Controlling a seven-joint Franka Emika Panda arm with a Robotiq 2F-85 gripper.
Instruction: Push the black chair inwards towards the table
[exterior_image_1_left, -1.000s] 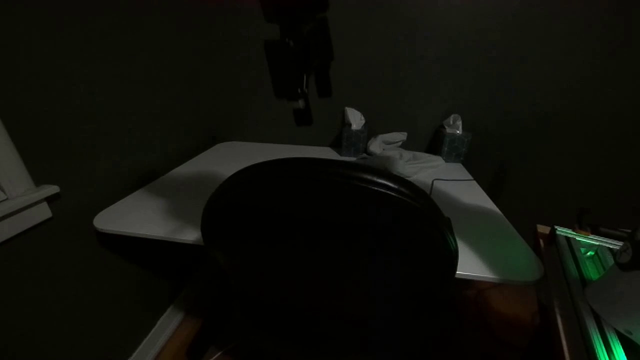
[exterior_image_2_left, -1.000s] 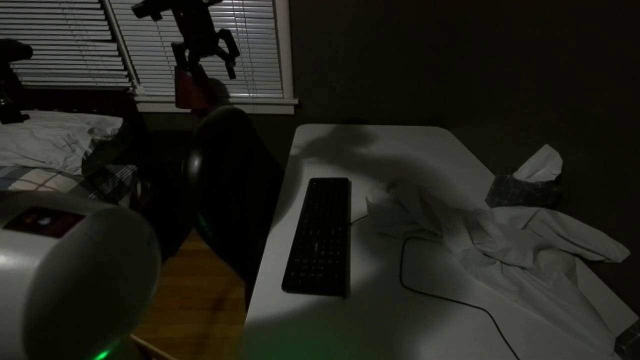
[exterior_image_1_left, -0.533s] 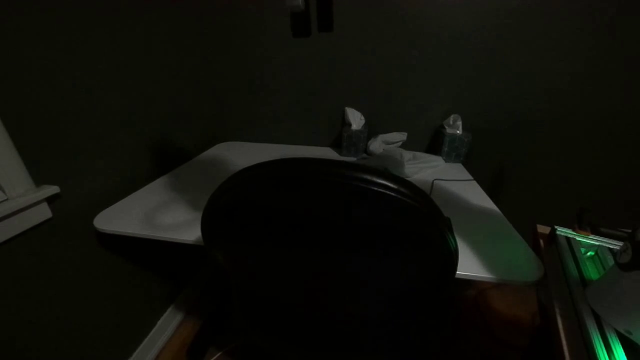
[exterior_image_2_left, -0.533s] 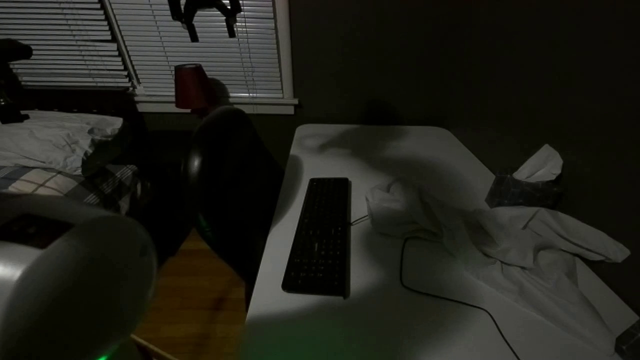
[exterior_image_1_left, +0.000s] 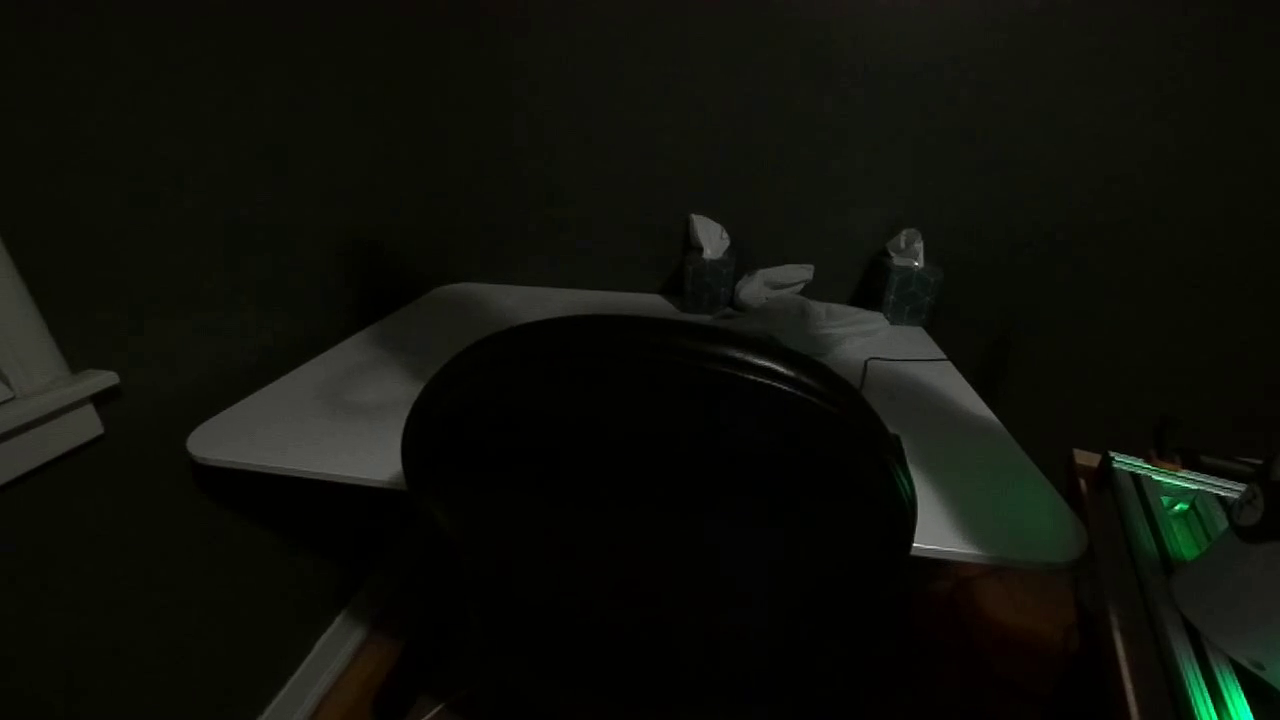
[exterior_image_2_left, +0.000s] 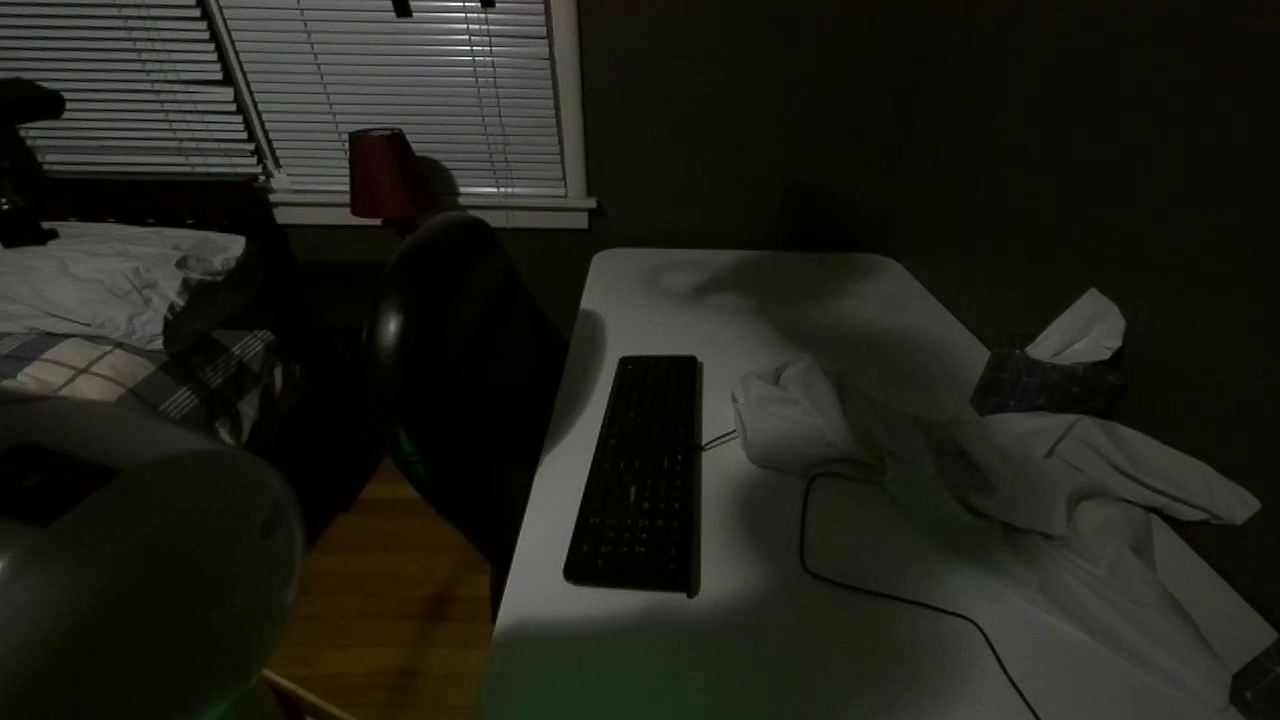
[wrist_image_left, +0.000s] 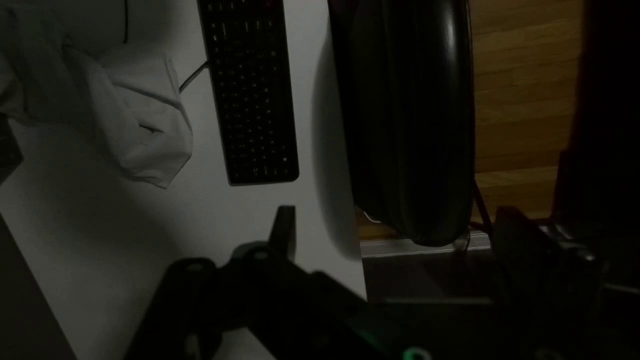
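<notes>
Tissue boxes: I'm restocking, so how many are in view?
2. In an exterior view, a tissue box stands left of the white cloth on the table, another tissue box right of the cloth. Darkness may hide more.

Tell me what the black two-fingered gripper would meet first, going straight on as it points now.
Most likely the large black chair with the rounded backrest: in the wrist view it appears ahead, between the fingers of the open gripper. Depth is unclear in this dim picture.

2 tissue boxes (exterior_image_1_left: 709, 286), 1 blk chair (wrist_image_left: 432, 130), 1 wht-top table (exterior_image_2_left: 850, 650), 1 kbd (exterior_image_2_left: 640, 475), 1 red lampshade (exterior_image_2_left: 380, 175), 1 2-finger gripper (wrist_image_left: 397, 220)
</notes>
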